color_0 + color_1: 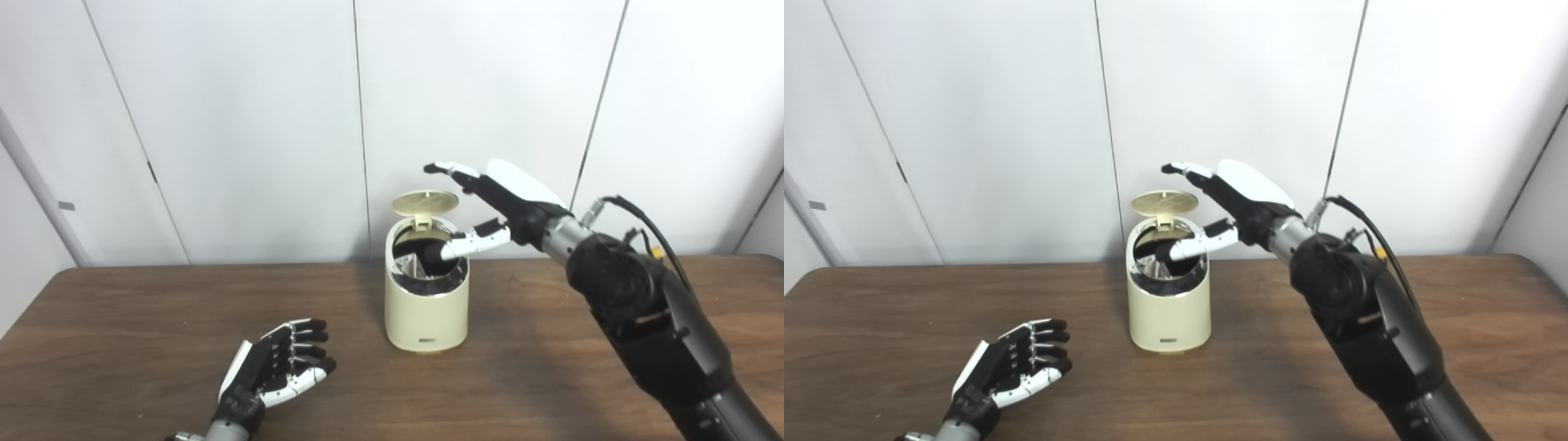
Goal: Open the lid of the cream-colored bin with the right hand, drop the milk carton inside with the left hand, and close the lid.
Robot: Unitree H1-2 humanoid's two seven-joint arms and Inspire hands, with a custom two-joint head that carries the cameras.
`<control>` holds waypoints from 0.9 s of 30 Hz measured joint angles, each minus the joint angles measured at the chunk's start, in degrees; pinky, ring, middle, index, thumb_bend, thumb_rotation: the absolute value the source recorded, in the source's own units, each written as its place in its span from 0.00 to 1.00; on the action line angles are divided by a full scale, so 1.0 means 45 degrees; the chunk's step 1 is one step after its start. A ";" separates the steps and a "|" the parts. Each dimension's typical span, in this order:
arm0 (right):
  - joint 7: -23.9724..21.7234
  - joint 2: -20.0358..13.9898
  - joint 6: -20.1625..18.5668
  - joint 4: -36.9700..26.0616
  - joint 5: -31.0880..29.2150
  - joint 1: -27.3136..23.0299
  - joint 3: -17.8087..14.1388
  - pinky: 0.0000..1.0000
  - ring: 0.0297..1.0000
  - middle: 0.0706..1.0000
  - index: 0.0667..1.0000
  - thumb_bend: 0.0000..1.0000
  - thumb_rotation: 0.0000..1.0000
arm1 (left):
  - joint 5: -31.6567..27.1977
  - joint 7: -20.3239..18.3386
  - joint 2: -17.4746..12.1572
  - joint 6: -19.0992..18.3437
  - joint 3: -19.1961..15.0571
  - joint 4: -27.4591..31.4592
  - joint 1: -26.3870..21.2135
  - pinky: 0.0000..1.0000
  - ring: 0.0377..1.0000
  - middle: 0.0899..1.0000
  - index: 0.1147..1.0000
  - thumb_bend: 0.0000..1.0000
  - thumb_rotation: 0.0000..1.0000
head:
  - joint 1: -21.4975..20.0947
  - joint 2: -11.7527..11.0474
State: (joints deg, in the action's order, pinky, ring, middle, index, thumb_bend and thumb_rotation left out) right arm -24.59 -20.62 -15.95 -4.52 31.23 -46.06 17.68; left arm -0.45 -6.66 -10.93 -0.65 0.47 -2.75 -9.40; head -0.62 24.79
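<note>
While the cream-colored bin (pixel 427 300) stands upright on the wooden table (pixel 122 318) with its lid (pixel 425 203) raised at the rear hinge, my right hand (pixel 490 208) hovers at its upper right, fingers spread and holding nothing; the thumb extends over the open mouth. A pale angular shape inside the opening may be the milk carton (pixel 411 264), but I cannot confirm it. My left hand (pixel 275 367) rests near the table's front left, fingers apart, empty, well apart from the bin.
</note>
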 measured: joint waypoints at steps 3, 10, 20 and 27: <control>-0.0086 -0.0020 0.0113 0.0118 0.0098 -0.0130 0.0075 0.88 0.97 0.91 0.88 0.75 0.65 | -0.0006 -0.0013 0.0080 0.0038 -0.0019 -0.0031 -0.0001 0.54 0.63 0.68 0.71 0.64 0.15 | 0.0020 0.0000; -0.0808 -0.0309 0.0200 -0.0585 0.0170 0.0126 0.0151 0.87 0.99 0.91 0.86 0.75 0.61 | -0.0003 -0.0011 0.0146 0.0107 -0.0089 -0.0108 -0.0003 0.54 0.63 0.68 0.71 0.63 0.13 | 0.0059 0.0020; -0.1592 -0.0961 0.0295 -0.1746 0.0184 0.0776 0.0127 0.88 1.00 0.88 0.85 0.77 0.61 | 0.0003 -0.0012 0.0187 0.0111 -0.0143 -0.0118 0.0000 0.54 0.63 0.68 0.71 0.65 0.16 | 0.0097 0.0117; -0.1930 -0.1196 0.0420 -0.2072 0.0197 0.0864 0.0145 0.88 1.00 0.87 0.85 0.77 0.59 | 0.0074 0.0001 0.0202 0.0111 -0.0155 -0.0118 0.0000 0.54 0.63 0.68 0.71 0.63 0.16 | 0.0137 0.0176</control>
State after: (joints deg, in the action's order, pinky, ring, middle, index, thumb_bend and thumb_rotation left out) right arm -33.28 -26.00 -14.06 -13.84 32.11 -42.17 18.33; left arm -0.12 -6.65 -10.02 -0.15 -0.23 -3.28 -9.40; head 0.00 25.58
